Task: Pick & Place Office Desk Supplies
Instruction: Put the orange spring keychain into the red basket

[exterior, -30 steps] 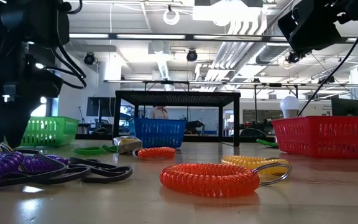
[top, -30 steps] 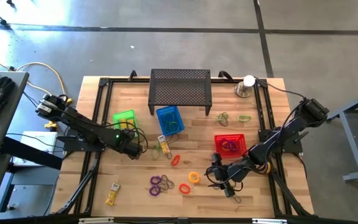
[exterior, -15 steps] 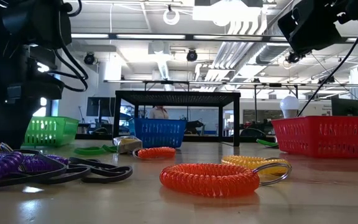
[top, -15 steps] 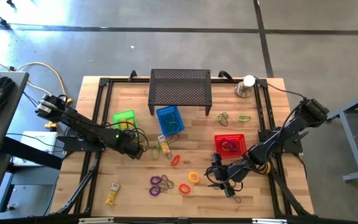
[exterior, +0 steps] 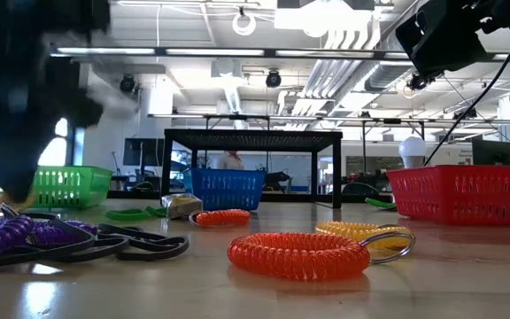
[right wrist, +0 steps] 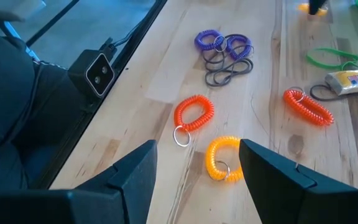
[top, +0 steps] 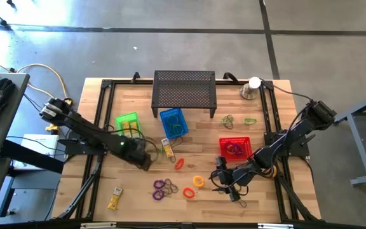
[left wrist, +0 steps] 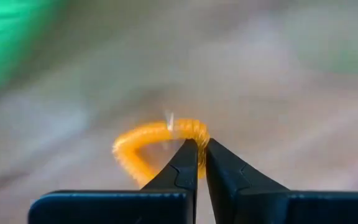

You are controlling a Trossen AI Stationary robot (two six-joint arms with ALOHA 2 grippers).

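One yellow coil (left wrist: 157, 146), seemingly pinched in left pincer (left wrist: 197, 152).

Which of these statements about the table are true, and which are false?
1. The left gripper is shut on a yellow coil loop. True.
2. The right gripper has its fingers spread apart with nothing between them. True; an orange coil and another yellow coil lie on the table ahead of it.
3. The blue basket sits on top of the black perforated stand. False; it stands on the table in front of the stand.
4. The red basket is empty. False; purple loops show inside it.
5. Purple coils lie on the wood near the table's front edge. True.
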